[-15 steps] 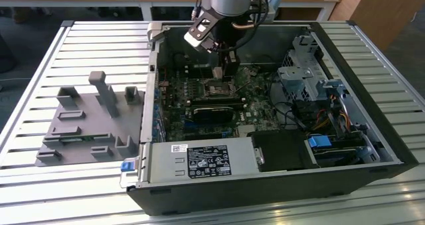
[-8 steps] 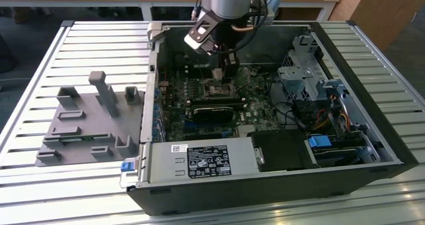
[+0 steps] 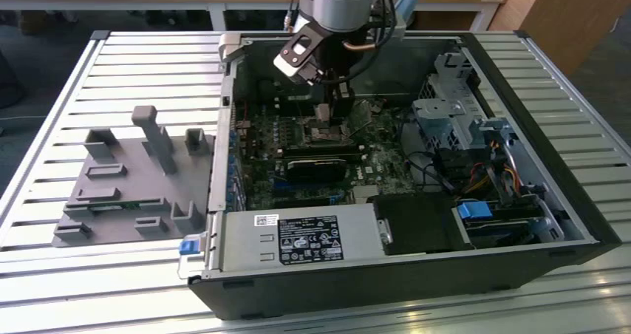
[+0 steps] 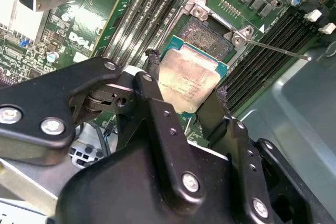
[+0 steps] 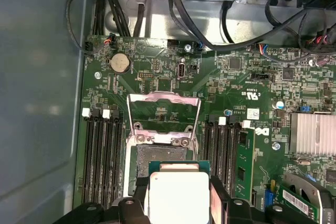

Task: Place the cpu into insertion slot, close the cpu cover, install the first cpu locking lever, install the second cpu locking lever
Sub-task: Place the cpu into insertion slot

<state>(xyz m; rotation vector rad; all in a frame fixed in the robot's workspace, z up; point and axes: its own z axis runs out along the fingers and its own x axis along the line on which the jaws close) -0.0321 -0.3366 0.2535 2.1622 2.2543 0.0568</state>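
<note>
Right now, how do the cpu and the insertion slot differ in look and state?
The cpu has a pale metal top with a green edge; the insertion slot is dark inside. The cpu is clamped between the gripper's fingers, not seated; the insertion slot sits fixed in the board, its centre partly uncovered. Both are square.
</note>
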